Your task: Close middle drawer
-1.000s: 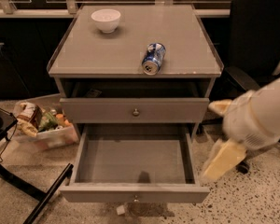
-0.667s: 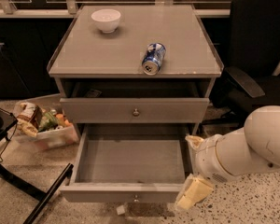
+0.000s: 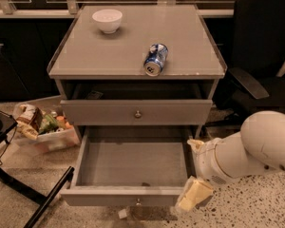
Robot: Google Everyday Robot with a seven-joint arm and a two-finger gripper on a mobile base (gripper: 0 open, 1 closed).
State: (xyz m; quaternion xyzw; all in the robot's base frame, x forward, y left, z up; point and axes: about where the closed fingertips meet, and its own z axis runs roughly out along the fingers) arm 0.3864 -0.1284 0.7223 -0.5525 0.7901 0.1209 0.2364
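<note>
The jaws stand wide open; nothing visibly held. Find the gripper (image 3: 194,194) low at the near right corner of the middle drawer (image 3: 133,167), just beside the right end of its front; cannot say whether touching. Read the step in hand as lining up for the push: drawer pulled far out of the desk (image 3: 123,51), knob (image 3: 137,202) well to the left of the jaws along the front, box seemingly bare.

Slide the jaws leftward along the front toward the knob before pressing. A shove from the corner would likely skew the box on its runners and bind it. Set the contact flat on the front face close to the knob. Press straight away from the jaws toward the desk, level, without leaning down. Push slowly and evenly to the end of travel. Stop once the front lines up beneath the upper drawer (image 3: 104,113), above and beyond the jaws, itself apparently a little way out. Keep the white forearm (image 3: 237,158), behind and right of the jaws, off the drawer's right side wall.

Avoid a slam. Up on the desk top, far above and beyond the jaws, a can (image 3: 156,59) lies on its side near the front edge and could likely roll. Expect no trouble from the bowl (image 3: 107,20) farther back.
</note>
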